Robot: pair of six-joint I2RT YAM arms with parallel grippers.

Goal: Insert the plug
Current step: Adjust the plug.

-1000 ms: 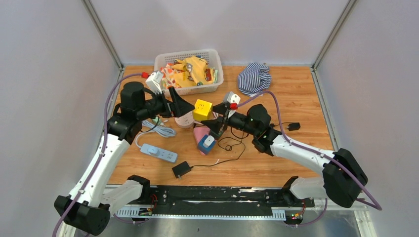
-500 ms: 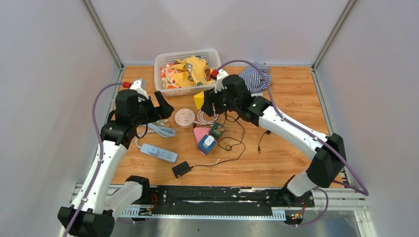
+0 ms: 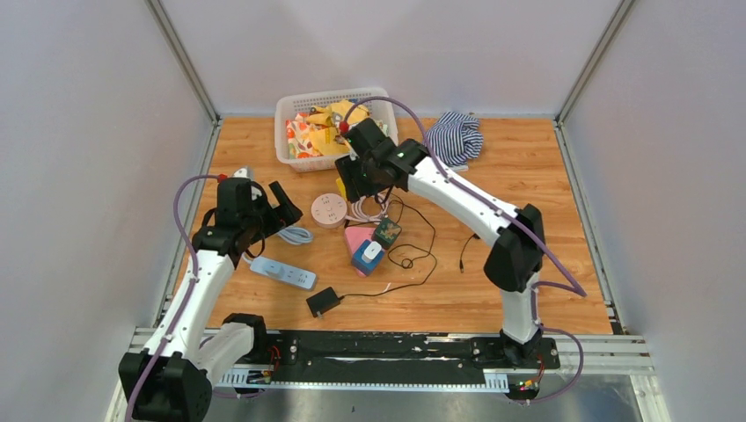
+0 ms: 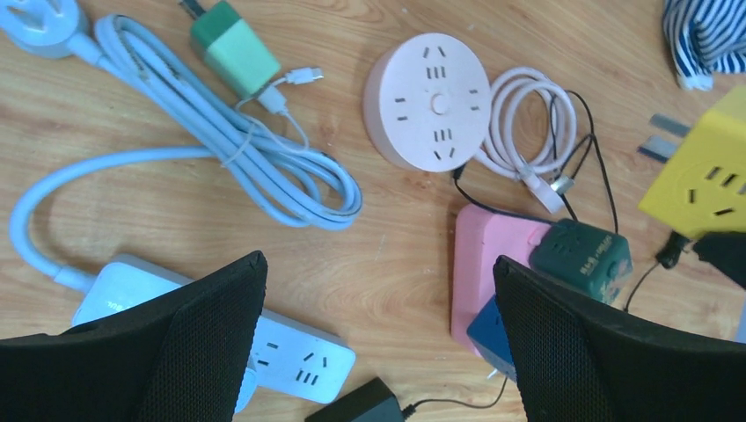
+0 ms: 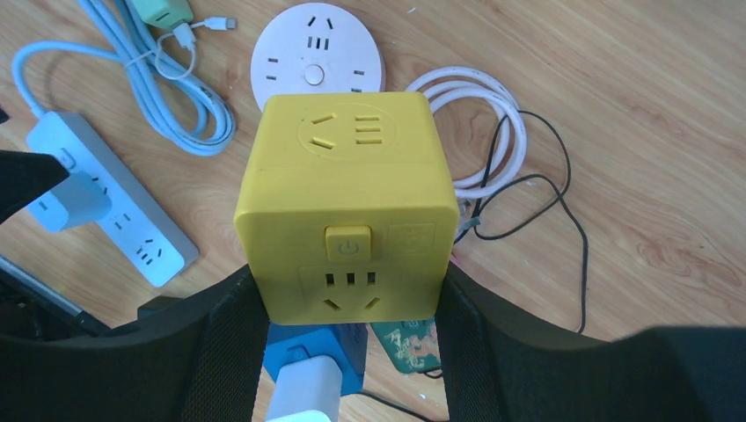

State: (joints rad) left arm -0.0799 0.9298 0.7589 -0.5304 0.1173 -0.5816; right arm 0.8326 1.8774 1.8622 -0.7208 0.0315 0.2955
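My right gripper [image 5: 352, 303] is shut on a yellow cube socket [image 5: 347, 193] and holds it above the table, behind the blue cube [image 5: 327, 352] and near the round pink socket [image 5: 317, 57]. From the top the right gripper [image 3: 349, 188] hides most of the cube. In the left wrist view the yellow cube [image 4: 704, 180] shows two metal prongs on its far side. My left gripper [image 4: 378, 264] is open and empty, above bare wood between the white power strip [image 4: 281, 352] and the pink pad [image 4: 493, 259]. From the top the left gripper [image 3: 283, 207] sits left of the round socket [image 3: 329, 211].
A green charger [image 4: 236, 53] and coiled white cable [image 4: 220, 141] lie at the left. A dark green cube [image 3: 385, 231], black adapter [image 3: 323, 301] and thin black cable lie mid-table. A basket [image 3: 290, 110] and a striped cloth [image 3: 453, 139] are at the back.
My right arm has turned and come down, carrying the yellow cube to beside the round socket. My left arm has drawn back to the left and nearer.
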